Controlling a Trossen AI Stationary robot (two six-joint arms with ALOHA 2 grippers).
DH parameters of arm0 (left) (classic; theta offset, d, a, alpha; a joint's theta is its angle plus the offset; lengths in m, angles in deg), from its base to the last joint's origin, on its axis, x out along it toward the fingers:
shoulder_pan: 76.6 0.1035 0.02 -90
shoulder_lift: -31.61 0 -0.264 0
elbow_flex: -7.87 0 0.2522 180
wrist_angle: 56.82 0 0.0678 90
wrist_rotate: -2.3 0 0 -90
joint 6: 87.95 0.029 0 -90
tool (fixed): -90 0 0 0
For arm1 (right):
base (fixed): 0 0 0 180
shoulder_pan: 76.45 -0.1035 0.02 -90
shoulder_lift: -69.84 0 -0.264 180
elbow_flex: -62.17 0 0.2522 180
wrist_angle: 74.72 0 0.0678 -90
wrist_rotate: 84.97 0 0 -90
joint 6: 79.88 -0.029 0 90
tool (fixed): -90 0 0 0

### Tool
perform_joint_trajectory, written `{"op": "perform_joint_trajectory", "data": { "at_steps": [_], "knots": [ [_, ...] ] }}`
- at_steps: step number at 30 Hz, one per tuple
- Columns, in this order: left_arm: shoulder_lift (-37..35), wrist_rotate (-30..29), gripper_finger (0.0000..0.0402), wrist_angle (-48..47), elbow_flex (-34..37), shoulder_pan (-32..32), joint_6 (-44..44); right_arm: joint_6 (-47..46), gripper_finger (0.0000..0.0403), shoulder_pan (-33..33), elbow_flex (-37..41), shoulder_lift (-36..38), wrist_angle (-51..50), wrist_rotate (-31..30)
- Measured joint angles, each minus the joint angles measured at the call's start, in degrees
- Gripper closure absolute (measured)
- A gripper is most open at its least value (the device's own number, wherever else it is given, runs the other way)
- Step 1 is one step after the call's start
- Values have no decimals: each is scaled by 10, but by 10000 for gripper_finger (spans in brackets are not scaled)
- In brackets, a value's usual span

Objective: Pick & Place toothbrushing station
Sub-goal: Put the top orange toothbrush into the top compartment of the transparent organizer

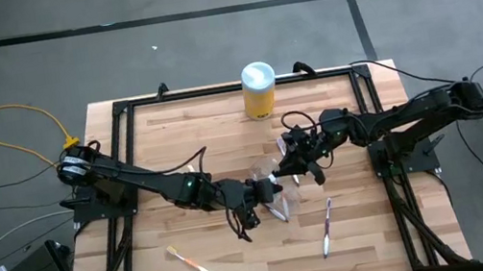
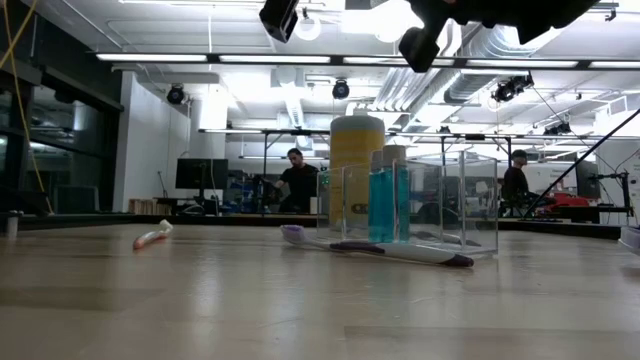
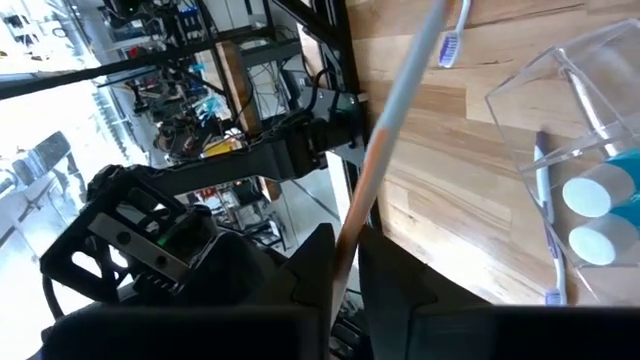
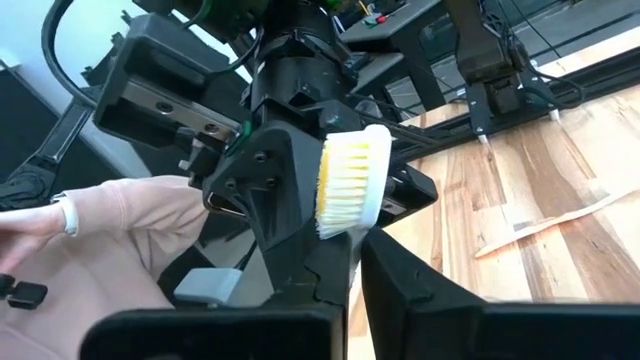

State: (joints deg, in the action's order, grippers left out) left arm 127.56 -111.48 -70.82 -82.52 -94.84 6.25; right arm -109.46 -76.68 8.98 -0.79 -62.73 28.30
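Nearest in the low view, a purple toothbrush (image 2: 380, 249) is lying on the worktop (image 1: 241, 252) just before the clear cup (image 2: 430, 205) holding the blue tube (image 2: 388, 205). Above it, both arms are meeting: the right claw (image 4: 345, 250) is pinching a white-bristled toothbrush (image 4: 352, 185), the left claw (image 3: 345, 270) the same toothbrush's handle (image 3: 385, 130). This looks like a mid-air handover; next, one claw should be releasing. The yellow canister (image 1: 259, 91) is standing farthest back.

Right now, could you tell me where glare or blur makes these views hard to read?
Low view: bright ceiling lights wash out the top, and the clear plastic cup shows reflections. Left wrist view: daylight whitens the room side; the slim toothbrush handle looks soft. Right wrist view: the white brush head is sharp, the table behind is blurred.
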Motion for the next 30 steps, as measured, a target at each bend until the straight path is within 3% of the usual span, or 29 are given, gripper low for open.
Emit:
{"op": "perform_joint_trajectory", "data": {
  "at_steps": [10,17,24,30],
  "knots": [
    [0,-10,338,-30,0,-7,-7,-3,399,0,0,0,-25,0],
    [0,-56,337,-30,0,-28,-23,-6,399,0,0,0,-25,-2],
    [0,-137,336,-36,0,-34,-139,21,399,28,0,0,-25,-8],
    [-4,-209,336,-65,0,-47,-285,106,399,59,0,0,-24,-32]
  ]
}}
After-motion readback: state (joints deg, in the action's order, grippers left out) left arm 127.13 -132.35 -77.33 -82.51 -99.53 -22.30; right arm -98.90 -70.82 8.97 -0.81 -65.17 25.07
